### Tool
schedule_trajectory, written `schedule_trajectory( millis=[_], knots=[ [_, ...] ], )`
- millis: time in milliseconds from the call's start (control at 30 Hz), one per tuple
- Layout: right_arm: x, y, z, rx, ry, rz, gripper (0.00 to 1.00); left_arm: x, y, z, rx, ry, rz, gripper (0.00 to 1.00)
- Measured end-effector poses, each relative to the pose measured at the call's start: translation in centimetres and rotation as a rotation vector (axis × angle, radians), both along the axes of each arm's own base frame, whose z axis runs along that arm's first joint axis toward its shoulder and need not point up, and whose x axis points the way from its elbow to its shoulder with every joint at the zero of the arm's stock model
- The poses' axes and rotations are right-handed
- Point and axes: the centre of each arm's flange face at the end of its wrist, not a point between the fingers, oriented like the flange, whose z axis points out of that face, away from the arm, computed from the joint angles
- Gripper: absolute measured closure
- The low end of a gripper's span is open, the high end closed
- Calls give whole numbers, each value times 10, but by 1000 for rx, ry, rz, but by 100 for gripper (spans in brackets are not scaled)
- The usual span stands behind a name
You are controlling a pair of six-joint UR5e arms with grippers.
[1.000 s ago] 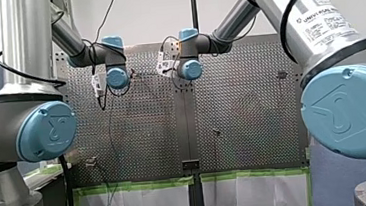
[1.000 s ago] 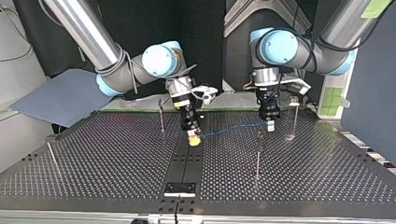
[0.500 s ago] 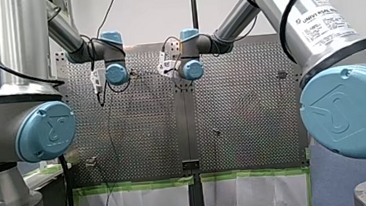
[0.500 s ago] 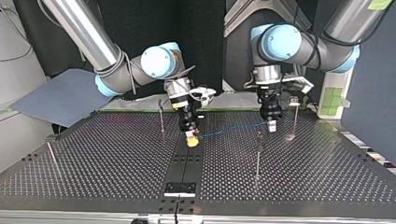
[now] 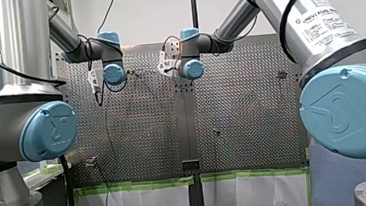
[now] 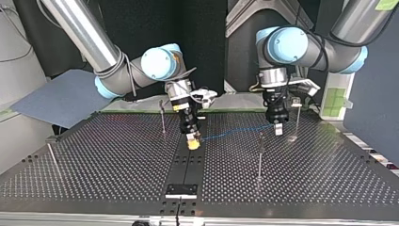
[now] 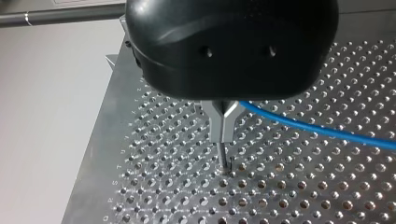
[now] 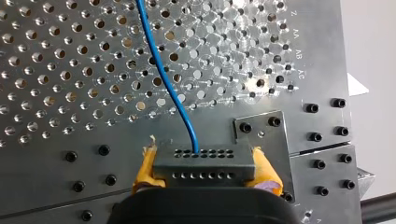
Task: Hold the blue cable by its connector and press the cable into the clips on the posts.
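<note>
My right fingers (image 6: 193,141), left of centre in the top view, are closed on the dark connector (image 8: 204,163). Its block is pinched flat between the yellow pads (image 8: 145,169), and the blue cable (image 6: 235,130) leaves the middle of its front face. The cable runs nearly straight above the desk (image 6: 117,165) to my left fingers (image 6: 278,128), right of centre. They are closed tight with the cable coming out from between them just under the black housing, so I judge they pinch it. No clip has the cable yet. The nearest post (image 6: 259,157) stands just in front of the span, its clip (image 6: 261,137) near the line but apart from it, and another post (image 6: 297,117) rises near my left fingers. The step in hand, as I read it, is bringing the taut span over that nearest clip. To do it well I would hold the connector level so the wire does not kink at the block, and move both arms together so the tension neither slackens nor jerks. I would line the span up with the clip's slot before going down. The risks are my left fingers catching the post beside them, or a pull slipping the thin wire out of its pinch.
</note>
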Motion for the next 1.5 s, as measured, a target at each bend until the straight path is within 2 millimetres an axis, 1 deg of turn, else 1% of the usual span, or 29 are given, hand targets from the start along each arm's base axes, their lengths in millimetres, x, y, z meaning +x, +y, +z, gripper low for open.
schedule_trajectory(
  millis=[367,800,867,1067,1167,1333,1500],
  knots=[
    [1,0,2,-8,0,7,100,11,4,0,-5,0,-18,98],
    [3,-1,6,-16,-3,13,100,32,14,14,-34,-18,-14,98],
    [3,-2,6,-16,-4,13,100,33,15,12,-37,-16,-16,98],
    [2,-3,4,-14,-2,11,100,40,15,-2,-36,12,-26,98],
    [2,-5,1,-12,0,10,100,44,16,-3,-36,10,-33,98],
    [5,-8,-7,-6,7,9,100,52,17,7,-44,-13,-46,98],
    [7,-10,-7,-9,5,8,100,61,19,16,-56,-29,-53,98]
  ],
)
